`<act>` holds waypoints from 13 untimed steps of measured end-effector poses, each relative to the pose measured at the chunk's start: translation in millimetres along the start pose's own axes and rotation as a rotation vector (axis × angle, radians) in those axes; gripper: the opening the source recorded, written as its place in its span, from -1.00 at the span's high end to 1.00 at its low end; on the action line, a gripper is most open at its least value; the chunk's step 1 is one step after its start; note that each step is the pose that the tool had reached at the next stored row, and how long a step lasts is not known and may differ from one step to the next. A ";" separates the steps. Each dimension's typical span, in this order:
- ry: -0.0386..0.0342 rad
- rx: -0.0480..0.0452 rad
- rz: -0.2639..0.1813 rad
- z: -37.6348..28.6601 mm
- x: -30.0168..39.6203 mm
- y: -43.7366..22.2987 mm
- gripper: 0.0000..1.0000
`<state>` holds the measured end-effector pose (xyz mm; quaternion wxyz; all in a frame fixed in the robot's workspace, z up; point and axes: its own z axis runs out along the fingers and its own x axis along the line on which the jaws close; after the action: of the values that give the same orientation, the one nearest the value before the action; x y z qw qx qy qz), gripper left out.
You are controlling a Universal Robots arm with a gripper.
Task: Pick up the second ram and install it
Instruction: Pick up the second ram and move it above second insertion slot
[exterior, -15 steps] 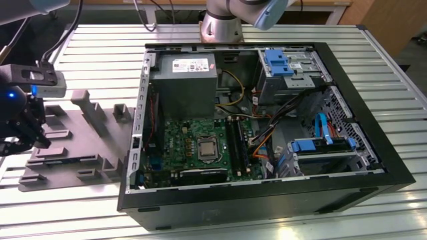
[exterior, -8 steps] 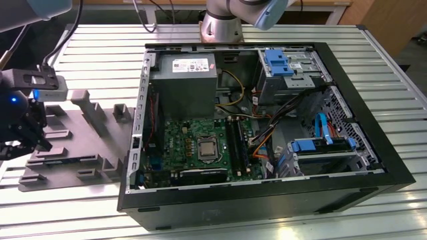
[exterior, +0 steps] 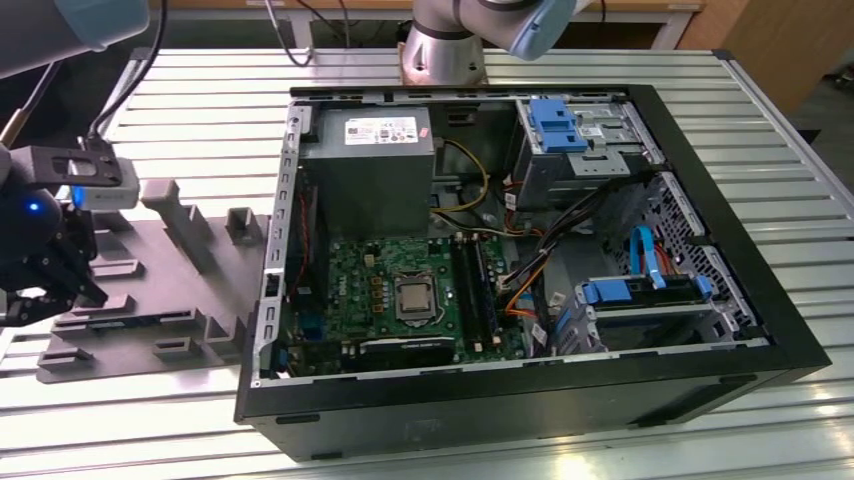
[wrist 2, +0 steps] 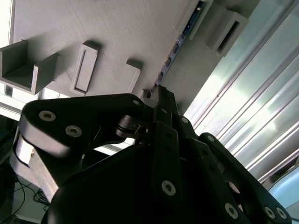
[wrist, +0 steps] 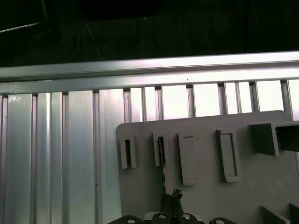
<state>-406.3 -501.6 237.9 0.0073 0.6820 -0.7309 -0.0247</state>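
In the exterior view the gripper [exterior: 51,275] hung over the grey holder tray [exterior: 160,310] at the exterior view's left, beside the open computer case [exterior: 534,410]. In the second wrist view its jaws were closed on the second ram [wrist 2: 179,44], which stood on edge in the tray. The first wrist view showed it in a slot

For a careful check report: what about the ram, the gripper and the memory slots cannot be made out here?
1. Ram face: edge-on in both wrist views, so its chips are hidden.
2. Ram's near end: in the second wrist view the gripper covers it.
3. Memory slots: too small in the exterior view to tell filled from free.
4. Gripper: cut off by the exterior view's left edge.
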 end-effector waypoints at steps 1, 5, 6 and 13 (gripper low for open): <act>0.0000 -0.0002 -0.001 1.2 0.1 -0.2 0.79; 0.0001 -0.0005 -0.002 4.7 0.3 -0.8 0.79; 0.0002 -0.0006 -0.003 5.2 0.4 -0.8 0.79; 0.0003 -0.0005 -0.004 5.7 0.4 -0.9 0.79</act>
<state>-405.7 -502.0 232.2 0.0075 0.6834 -0.7296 -0.0248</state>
